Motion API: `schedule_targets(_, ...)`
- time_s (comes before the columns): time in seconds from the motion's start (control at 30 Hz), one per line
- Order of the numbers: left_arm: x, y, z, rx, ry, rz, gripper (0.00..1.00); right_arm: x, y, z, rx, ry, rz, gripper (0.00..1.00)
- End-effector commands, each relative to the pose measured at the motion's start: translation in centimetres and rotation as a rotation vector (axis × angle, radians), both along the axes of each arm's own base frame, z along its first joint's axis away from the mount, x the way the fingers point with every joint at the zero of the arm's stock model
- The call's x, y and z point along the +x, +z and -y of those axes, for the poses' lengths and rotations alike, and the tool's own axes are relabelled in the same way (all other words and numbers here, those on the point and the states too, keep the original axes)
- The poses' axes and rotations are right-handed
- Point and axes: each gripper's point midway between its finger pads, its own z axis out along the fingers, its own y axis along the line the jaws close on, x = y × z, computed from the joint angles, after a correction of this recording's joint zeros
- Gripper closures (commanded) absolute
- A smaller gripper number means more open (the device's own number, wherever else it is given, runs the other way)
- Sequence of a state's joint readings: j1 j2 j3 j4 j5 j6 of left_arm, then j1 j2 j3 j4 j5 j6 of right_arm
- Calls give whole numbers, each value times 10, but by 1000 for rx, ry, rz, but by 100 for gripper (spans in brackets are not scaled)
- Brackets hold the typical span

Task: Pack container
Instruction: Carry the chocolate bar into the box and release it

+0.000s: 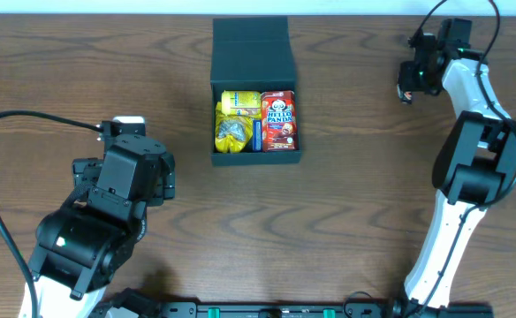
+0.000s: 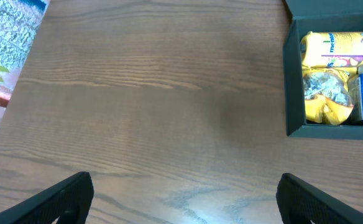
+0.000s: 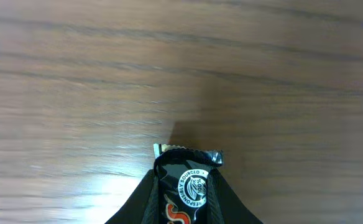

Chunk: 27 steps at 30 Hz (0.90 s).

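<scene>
My right hand (image 3: 183, 202) clamped on glossy dark bar wrapper (image 3: 188, 167), crimped end poking past fingertips. Bar length hidden, probably short.

Risks:
- slick film slips from pinch in transit
- bar snags on crowded contents

Matte dark-card container (image 1: 256, 159) mid-bench, flap lid up, holding crinkly yellow packet (image 1: 239, 104) and rigid red box (image 1: 278, 119).

My left hand (image 2: 184, 199) spread wide, empty, over wood-grain bench (image 2: 138, 93).

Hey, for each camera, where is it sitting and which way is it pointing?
Overhead: above the table, looking straight down; left arm, right arm and box show.
Left wrist: well above the table, looking down, the box at top right; the open left gripper frames the bottom.
Right wrist: close above the table, looking down; right gripper pinches a packet.
Shared: overhead and left wrist both show the box.
</scene>
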<state>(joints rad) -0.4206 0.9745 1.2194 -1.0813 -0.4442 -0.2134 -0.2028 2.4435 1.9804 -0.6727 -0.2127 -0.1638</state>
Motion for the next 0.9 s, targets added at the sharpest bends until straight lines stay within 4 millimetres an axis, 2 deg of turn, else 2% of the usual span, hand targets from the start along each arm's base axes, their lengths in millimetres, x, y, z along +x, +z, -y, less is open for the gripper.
schedule_targets(0.0,0,2,-1,-9,10,6,5,14,22,-43,189,-11,38,86)
schedule_targets(0.17,0,2,-1,-9,10,6,5,23,62,-92,267,61,89,86)
schedule_targets(0.27,0,2,-1,-10,9,6,5,23,86,-127,287,117,119,86)
schedule_targets(0.33,0,2,-1,-10,9,6,5,20,102,-156,302,145,131,87)
schedule_targets(0.43,0,2,-1,-9,10,6,5,9,126,-210,331,204,141,85)
schedule_targets(0.53,0,2,-1,-9,10,6,5,-6,138,-263,369,246,124,85)
schedule_targets(0.6,0,2,-1,-10,9,6,5,-23,138,-300,393,267,85,86)
schedule_targets(0.67,0,2,-1,-9,10,6,5,-38,132,-326,384,257,36,86)
schedule_targets(0.73,0,2,-1,-9,10,6,5,-54,123,-344,334,232,-8,87)
schedule_targets(0.87,0,2,-1,-10,9,6,5,-84,107,-367,213,180,-67,87)
